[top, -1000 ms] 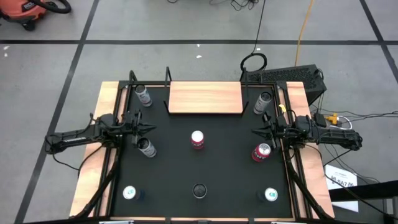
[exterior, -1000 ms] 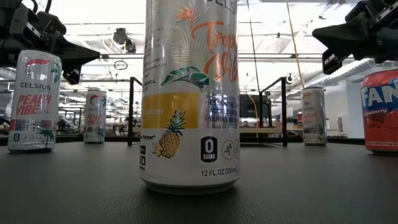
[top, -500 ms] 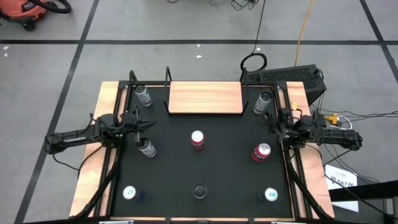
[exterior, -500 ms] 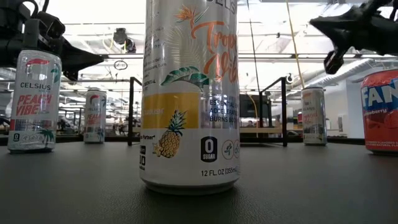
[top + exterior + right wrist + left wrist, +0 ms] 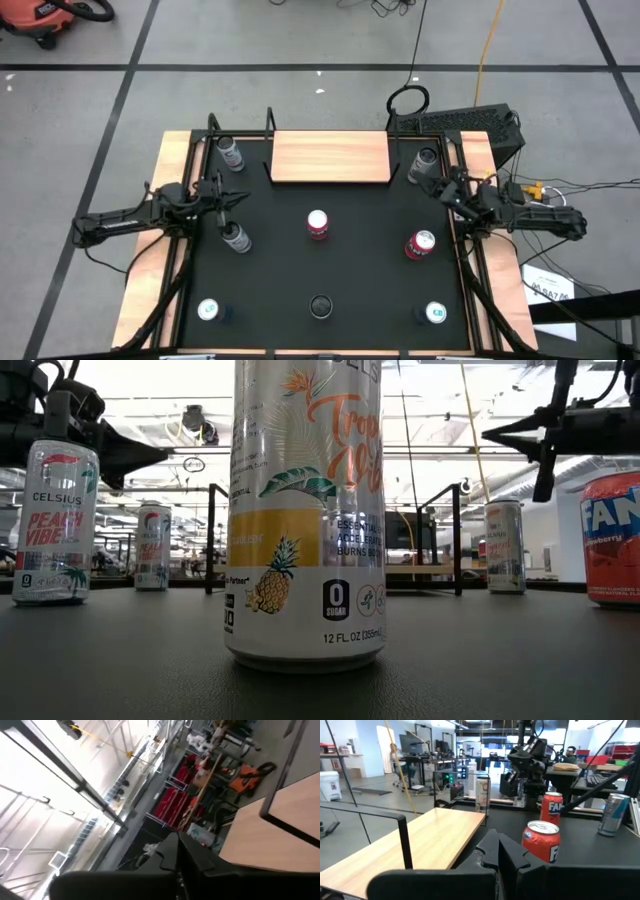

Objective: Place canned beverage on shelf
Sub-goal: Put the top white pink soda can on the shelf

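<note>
The black tabletop (image 5: 370, 300) was bordered by light-wood side strips (image 5: 150, 255); the shelf (image 5: 330, 156), a bare light-wood board between black uprights, sat at its far edge. Upright on the tabletop stood eight cans: silver cans (image 5: 231, 153) (image 5: 424, 164) flanking the shelf, a third silver can (image 5: 236, 237) toward the left, a red can (image 5: 318, 224) at centre, another red can (image 5: 419, 244) to the right; along the near edge stood a white-topped can (image 5: 209, 310), a dark-topped silver can (image 5: 320, 305) and a teal-topped can (image 5: 436, 313).
</note>
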Controlling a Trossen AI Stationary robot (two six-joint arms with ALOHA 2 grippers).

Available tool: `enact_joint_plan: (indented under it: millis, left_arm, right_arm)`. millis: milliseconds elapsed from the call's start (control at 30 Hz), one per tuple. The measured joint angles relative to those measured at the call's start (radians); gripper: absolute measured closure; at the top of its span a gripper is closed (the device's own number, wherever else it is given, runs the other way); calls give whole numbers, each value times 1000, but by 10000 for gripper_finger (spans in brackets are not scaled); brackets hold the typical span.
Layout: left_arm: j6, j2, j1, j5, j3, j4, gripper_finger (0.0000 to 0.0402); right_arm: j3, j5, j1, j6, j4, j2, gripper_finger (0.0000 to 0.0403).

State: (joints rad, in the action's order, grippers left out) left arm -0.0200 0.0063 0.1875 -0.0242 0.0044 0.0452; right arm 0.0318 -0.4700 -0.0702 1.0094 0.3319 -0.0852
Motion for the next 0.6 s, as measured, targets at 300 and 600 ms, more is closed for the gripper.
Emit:
enact_joint_plan:
  millis: [300,600]
  left_arm:
    - [-42,0,0,26,0,25,402]
    - [-161,-1,3,-237,89,-25,401]
  right_arm:
    - [42,-58,-1,-8,-6,-102,284]
    - [77,-116,-2,-2,36,-197,166]
